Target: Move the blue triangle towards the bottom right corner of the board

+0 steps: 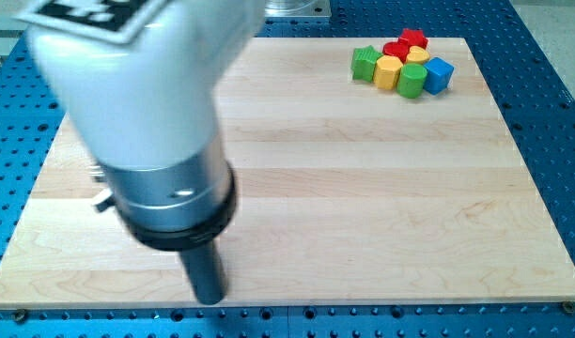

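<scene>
My tip (209,299) touches the wooden board (363,207) near its bottom edge, left of centre, with no block beside it. The only blue block (439,74) in view sits at the right end of a tight cluster near the view's top right; it looks blocky and I cannot make out a triangle shape. The cluster also holds a green block (365,63), two red blocks (396,49) (414,38), two yellow blocks (388,70) (418,54) and a green cylinder (411,81). My tip is far from the cluster, down and to the left.
The arm's large white and black body (147,113) covers the board's top left and left centre and hides whatever lies under it. A blue perforated table (551,113) surrounds the board.
</scene>
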